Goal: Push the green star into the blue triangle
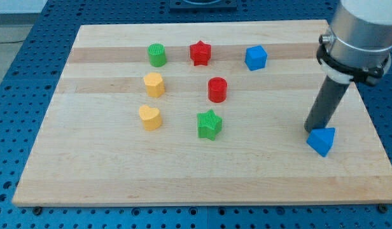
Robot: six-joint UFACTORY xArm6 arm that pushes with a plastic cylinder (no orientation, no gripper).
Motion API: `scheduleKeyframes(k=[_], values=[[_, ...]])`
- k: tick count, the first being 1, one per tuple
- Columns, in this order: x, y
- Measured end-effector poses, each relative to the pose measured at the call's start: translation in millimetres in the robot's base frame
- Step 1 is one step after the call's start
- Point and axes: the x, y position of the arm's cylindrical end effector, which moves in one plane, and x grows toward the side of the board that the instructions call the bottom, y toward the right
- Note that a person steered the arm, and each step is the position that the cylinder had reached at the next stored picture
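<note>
The green star (209, 124) lies near the middle of the wooden board (107, 172). The blue triangle (322, 140) lies at the view's right, near the board's right edge. My tip (312, 129) rests on the board just to the upper left of the blue triangle, touching it or nearly so. The rod rises from there to the arm's grey body at the view's top right. The green star is far to the left of my tip.
A red cylinder (217, 90) stands above the green star. A yellow heart (149, 117) and a yellow block (154, 84) lie to its left. A green cylinder (157, 55), a red star (200, 53) and a blue cube (255, 58) line the top.
</note>
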Motion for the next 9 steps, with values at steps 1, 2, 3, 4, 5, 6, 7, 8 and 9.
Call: scheduleKeyframes(k=[1, 2, 3, 4, 5, 6, 7, 8, 9], values=[[19.8, 0.0], [23.5, -0.2], [23.3, -14.0], [27.6, -76.5], [37.1, -140.5], [43.4, -212.7], [24.3, -259.7], [-13.4, -258.4], [-33.3, -219.4]])
